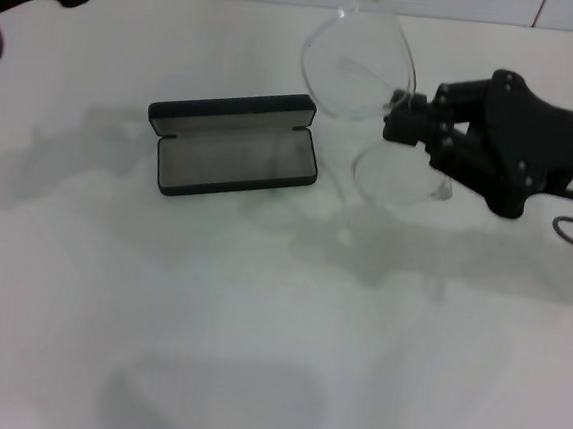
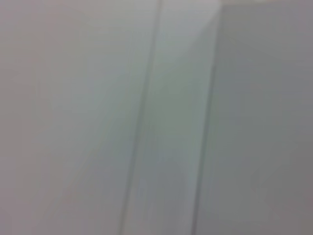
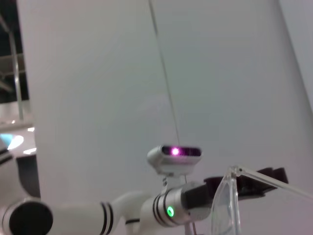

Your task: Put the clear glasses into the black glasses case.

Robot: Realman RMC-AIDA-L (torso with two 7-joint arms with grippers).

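Table (image 1: 254, 352), white and bare in front, carried the black glasses case (image 1: 234, 147), which lay open at centre-left with its grey lining up. The right gripper (image 1: 401, 114) reached in from the right and pinched the clear glasses (image 1: 359, 55) at the frame, holding them lifted just beside the case (one lens stood high, the other hung lower near the fingers). The glasses looked light, thin and easily scratched or bent, so a gentle hold on the frame, not the lenses, seemed wisest. The left gripper was moving at the far-left corner, cut off; whether it was spread I cannot tell. Clear arms were hard to trace against the white.
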